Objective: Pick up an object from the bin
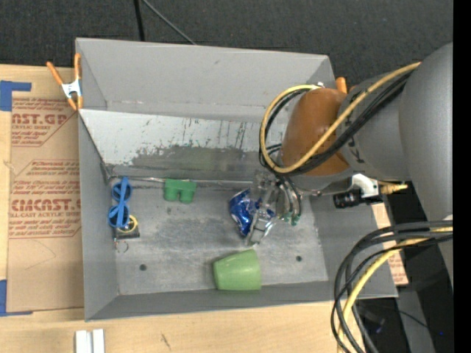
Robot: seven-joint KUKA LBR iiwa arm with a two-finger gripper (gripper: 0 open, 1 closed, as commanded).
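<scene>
My gripper (263, 213) is low in the bin, right of centre, with its fingers down at a crumpled blue and silver foil packet (241, 210). The packet lies against the gripper's left side and seems to sit between the fingertips, though the grip itself is not plain. A light green cup (238, 272) lies on its side just below the gripper, near the bin's front wall. A small green block (179, 190) rests to the left, by the back wall.
Blue-handled scissors or a clip (121, 206) lie at the bin's far left beside a small dark piece (129, 229). The arm with its orange cover and yellow cables reaches in from the right.
</scene>
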